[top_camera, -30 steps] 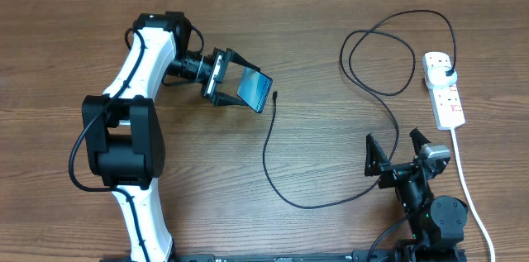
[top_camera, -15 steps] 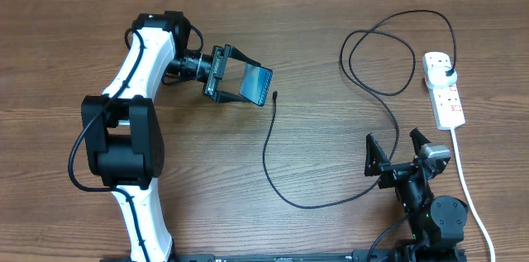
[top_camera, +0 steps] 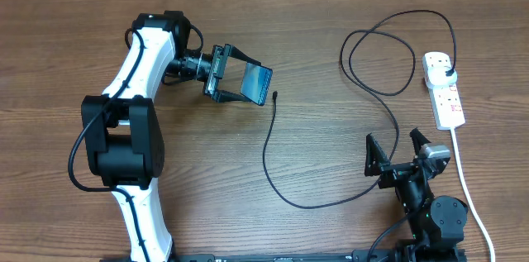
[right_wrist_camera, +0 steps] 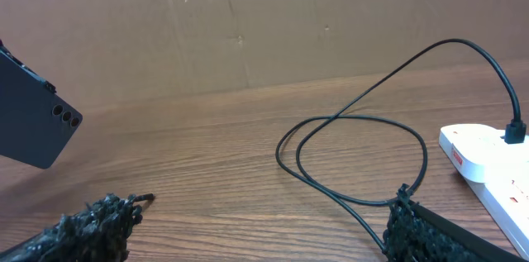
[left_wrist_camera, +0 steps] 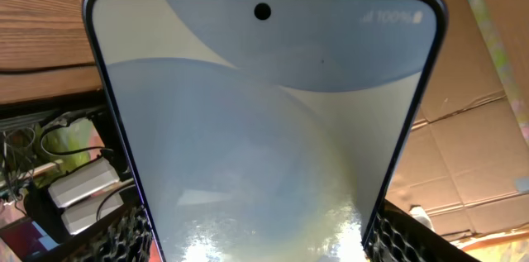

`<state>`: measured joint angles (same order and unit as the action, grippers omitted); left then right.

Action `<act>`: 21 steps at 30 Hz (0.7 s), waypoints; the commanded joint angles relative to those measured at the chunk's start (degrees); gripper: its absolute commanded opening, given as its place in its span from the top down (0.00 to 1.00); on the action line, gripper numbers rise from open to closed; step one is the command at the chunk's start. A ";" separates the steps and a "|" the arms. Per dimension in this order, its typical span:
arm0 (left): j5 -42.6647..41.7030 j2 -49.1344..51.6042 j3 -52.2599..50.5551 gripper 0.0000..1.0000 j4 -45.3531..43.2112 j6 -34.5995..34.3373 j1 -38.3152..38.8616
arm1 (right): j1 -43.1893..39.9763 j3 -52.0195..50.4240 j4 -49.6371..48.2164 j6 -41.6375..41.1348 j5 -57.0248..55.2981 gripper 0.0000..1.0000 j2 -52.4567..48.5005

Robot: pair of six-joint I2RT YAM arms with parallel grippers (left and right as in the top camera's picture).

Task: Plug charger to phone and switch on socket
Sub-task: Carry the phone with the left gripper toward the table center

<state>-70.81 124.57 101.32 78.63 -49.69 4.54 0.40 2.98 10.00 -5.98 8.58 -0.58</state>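
Phone has shifted; only right wrist shows its rear lenses.

The blue-lit phone sat tilted in the left claw. The black charger had its tip just beside it and its plug in the white socket, beyond the right claw.

Slim dark-framed phone, wavy pale blue-grey screen; thin black cable; white red-marked power strip; brown woodgrain table.

Left gripper clamped aloft; right gripper (near its base) agape.
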 commanded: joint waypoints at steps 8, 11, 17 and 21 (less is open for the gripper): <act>-3.13 0.22 1.70 0.34 0.20 1.92 0.42 | 0.00 -0.04 -0.52 0.26 -0.33 0.00 0.42; -3.10 0.22 1.70 0.34 0.20 2.16 0.42 | 0.00 -0.04 -0.57 0.24 -0.96 0.00 0.42; -2.49 0.22 1.70 0.33 0.17 2.21 0.42 | -0.11 -0.04 -1.05 0.24 -0.98 0.00 0.42; -2.51 0.22 1.70 0.34 0.20 2.82 0.42 | -0.11 -0.04 -1.77 0.22 -0.96 0.00 0.42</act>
<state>-70.94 124.57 101.32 78.63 -48.88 4.54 0.40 2.98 8.78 -5.96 8.29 -0.58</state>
